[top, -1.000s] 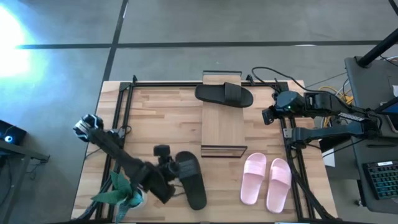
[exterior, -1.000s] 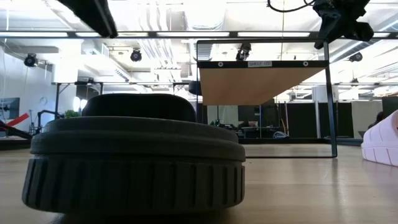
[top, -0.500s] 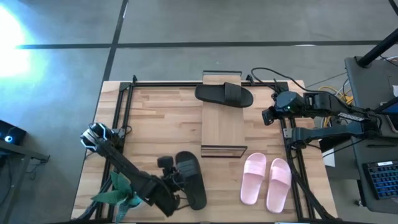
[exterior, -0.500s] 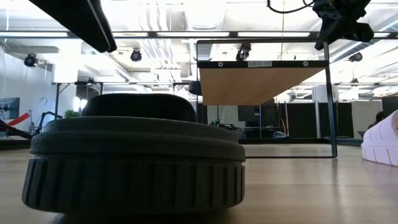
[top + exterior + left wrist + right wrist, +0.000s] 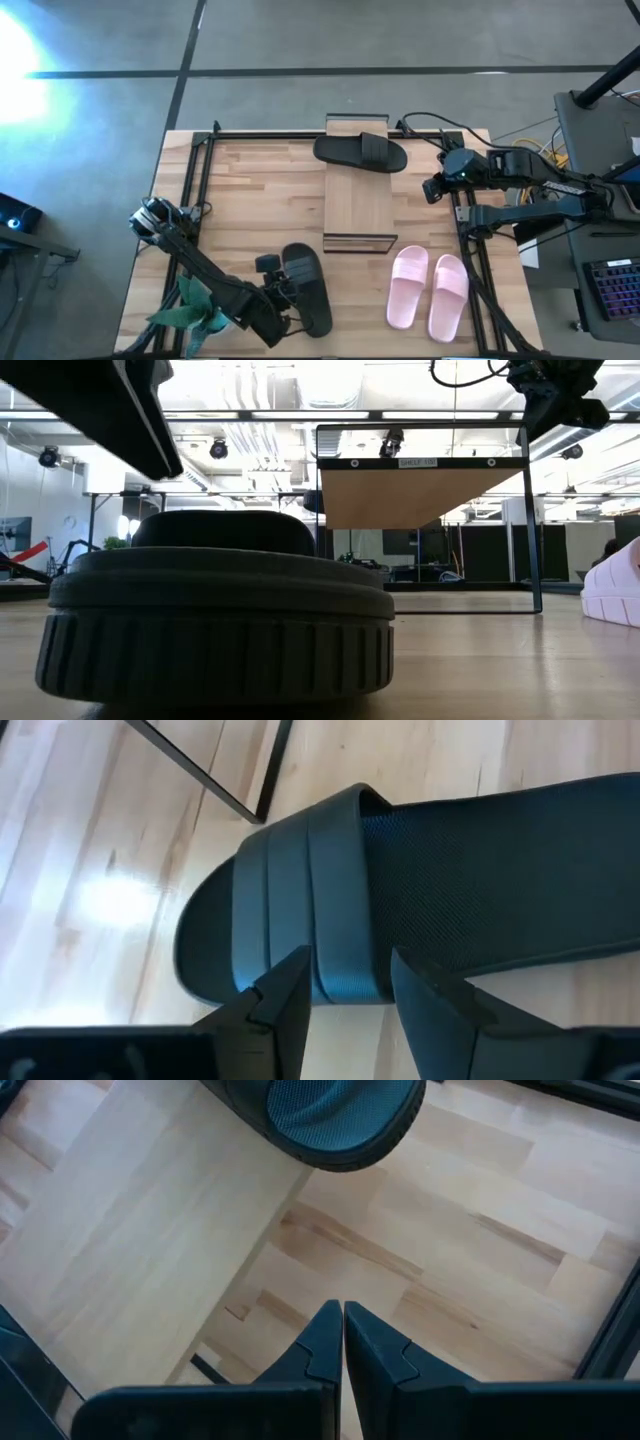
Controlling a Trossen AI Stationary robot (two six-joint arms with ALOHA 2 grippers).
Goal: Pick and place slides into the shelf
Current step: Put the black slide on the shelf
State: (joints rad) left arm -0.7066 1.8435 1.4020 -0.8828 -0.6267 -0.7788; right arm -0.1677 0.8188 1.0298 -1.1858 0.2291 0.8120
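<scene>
One black slide [image 5: 306, 288] lies sole down on the table near the front edge; it fills the low view [image 5: 215, 620]. My left gripper [image 5: 278, 290] hangs open at its left side. In the left wrist view its fingers [image 5: 350, 985] straddle the end of the slide's strap [image 5: 335, 910] where it meets the sole; no touch shows. The other black slide [image 5: 360, 152] lies across the far end of the shelf [image 5: 358, 205]. Two pink slides [image 5: 408, 287] [image 5: 448, 295] lie side by side at the front right. My right gripper [image 5: 343, 1320] waits shut above the table right of the shelf.
A green toy plant [image 5: 190, 305] stands at the front left corner, close behind my left arm. Dark frame rails [image 5: 200, 180] run along the table's left and right sides. Bare wood lies between the shelf and the left rail.
My left gripper has come down and toward the table's near edge, rolling a little, and now stands beside the near black slide's strap. Its fingers have stayed open. The slide has not moved.
</scene>
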